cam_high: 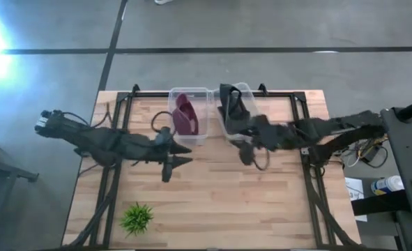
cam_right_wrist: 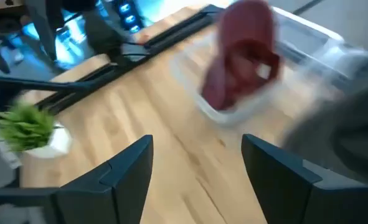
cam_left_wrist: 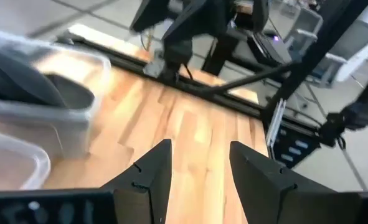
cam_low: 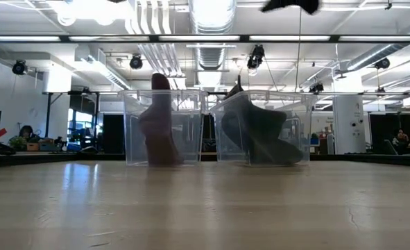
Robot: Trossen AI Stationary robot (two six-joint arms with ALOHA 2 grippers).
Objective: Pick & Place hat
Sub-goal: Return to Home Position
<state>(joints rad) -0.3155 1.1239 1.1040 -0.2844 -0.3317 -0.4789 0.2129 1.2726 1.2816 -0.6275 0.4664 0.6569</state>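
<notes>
A maroon hat [cam_high: 185,115] stands on edge inside the left clear bin [cam_high: 204,134] at the table's far middle; it also shows in the low view [cam_low: 159,132] and the right wrist view [cam_right_wrist: 243,62]. A dark hat [cam_high: 233,104] lies in the right clear bin [cam_high: 223,129], leaning against its wall [cam_low: 260,135], [cam_left_wrist: 40,87]. My left gripper [cam_high: 183,155], [cam_left_wrist: 199,149] is open, hovering just near of the left bin. My right gripper [cam_high: 244,148], [cam_right_wrist: 198,142] is open, hovering near the right bin's near edge. Neither has anything between its fingers.
A small green plant [cam_high: 137,217], [cam_right_wrist: 28,124] stands near the table's near left corner. The two bins sit side by side along the far edge. Bare wood [cam_high: 226,202] stretches across the near half of the table. Black frame rails [cam_high: 310,188] run along both sides.
</notes>
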